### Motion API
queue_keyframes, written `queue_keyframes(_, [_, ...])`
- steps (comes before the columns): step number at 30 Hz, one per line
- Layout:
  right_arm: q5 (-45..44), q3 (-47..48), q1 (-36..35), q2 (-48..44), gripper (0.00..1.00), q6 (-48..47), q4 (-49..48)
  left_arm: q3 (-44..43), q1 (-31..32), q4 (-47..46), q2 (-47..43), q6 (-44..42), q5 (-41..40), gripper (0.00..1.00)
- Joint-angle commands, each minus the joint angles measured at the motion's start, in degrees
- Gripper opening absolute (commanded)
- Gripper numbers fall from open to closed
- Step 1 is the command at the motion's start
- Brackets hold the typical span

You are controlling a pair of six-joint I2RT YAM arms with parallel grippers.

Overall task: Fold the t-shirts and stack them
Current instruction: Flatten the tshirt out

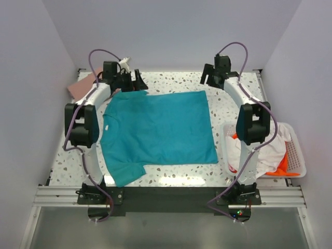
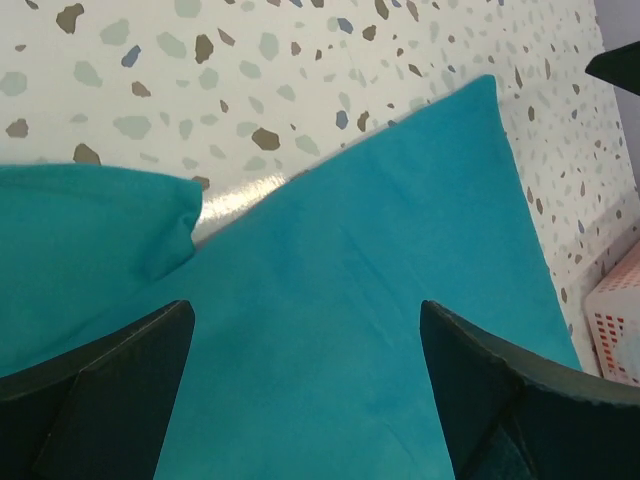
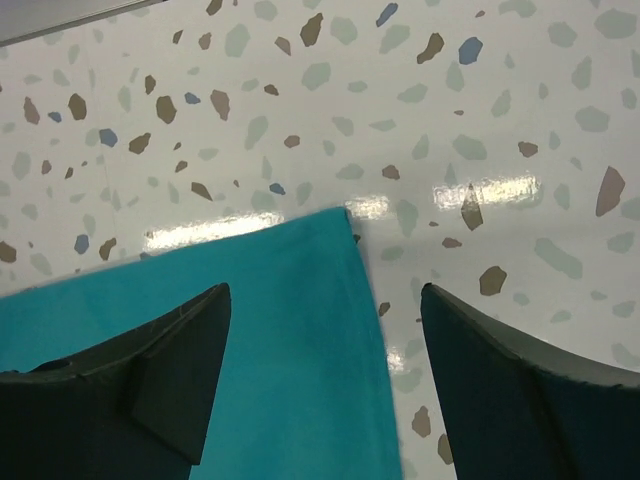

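Teal short-sleeved cloth t-shirt [image 1: 158, 129] lies spread flat mid-way across the speckled terrazzo table [image 1: 176, 83], collar to the left, hem to the right. Left gripper [image 2: 305, 330] is over the far armpit and right gripper [image 3: 325, 310] over the far hem corner, both gaping and holding nothing. Judged: spread done, first fold pending. Next move: pinch the far edge at both points and carry it nearward evenly.

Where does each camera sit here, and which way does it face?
Top external: above and behind, looking down on the table, teal t-shirt and basket; the left arm and right arm show.
Left wrist: low over the sleeve, facing across toward the basket; the left gripper frames the bottom.
Right wrist: looking down on the shirt's far corner; the right gripper shows.
Shared: all three see that corner.
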State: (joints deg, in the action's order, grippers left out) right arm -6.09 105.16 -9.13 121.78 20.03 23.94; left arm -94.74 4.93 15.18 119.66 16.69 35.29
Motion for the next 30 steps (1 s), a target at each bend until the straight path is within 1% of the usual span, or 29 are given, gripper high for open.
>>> queue_keyframes(1, [3.8,-0.74,-0.19,-6.72,0.82,-1.92,-2.76,5.95,1.31,-4.63,-13.55,-0.87,-2.85,1.0])
queue_keyframes(3, [5.82,-4.25,-0.72,-9.35,0.83,-2.28,-3.11,11.56,1.31,-4.02,-16.81,-0.08,-6.18,1.0])
queue_keyframes(4, [6.0,-5.4,-0.98,-10.23,0.83,-2.89,-3.29,13.16,1.31,-3.41,-19.87,0.1,-9.85,1.0])
queue_keyframes(6, [8.1,-8.82,-2.47,-12.86,0.83,-3.59,-3.12,17.02,1.31,0.01,-22.44,1.15,-14.17,1.0])
queue_keyframes(7, [8.8,-11.01,-3.69,-13.66,0.83,-3.77,-2.85,18.0,1.31,1.33,-24.28,1.68,-17.94,1.0])
queue_keyframes(10, [11.36,-14.36,-6.25,-16.21,0.83,-3.77,-2.15,22.48,1.22,4.94,-26.92,3.35,-21.31,1.0])
queue_keyframes(14, [12.41,-21.64,-12.39,-18.06,0.83,-3.07,-3.37,29.6,1.22,2.58,-30.09,4.4,-24.29,1.0])
queue_keyframes(15, [13.81,-22.89,-13.1,-18.06,0.83,-2.55,-3.9,31.87,1.22,2.23,-31.05,4.84,-24.82,1.0])
queue_keyframes(17, [15.48,-25.87,-14.68,-17.54,0.83,-0.26,-5.74,33.65,1.22,1.7,-31.67,5.02,-26.14,1.0])
queue_keyframes(19, [16.11,-27.29,-16.26,-16.4,0.83,0.62,-6.28,35.23,1.22,2.31,-31.68,4.76,-28.5,1.0])
queue_keyframes(22, [15.32,-26.68,-17.76,-13.69,0.83,0.36,-4.97,35.94,1.22,3.8,-31.33,3.62,-31.06,1.0])
queue_keyframes(26, [13.91,-24.66,-18.12,-10.17,0.82,0.71,-2.59,37.08,1.22,3.81,-30.62,2.3,-32.56,1.0])
queue_keyframes(30, [12.42,-23.78,-18.12,-8.4,0.82,1.06,-2.06,38.84,1.22,1.44,-29.22,2.3,-32.74,1.0])
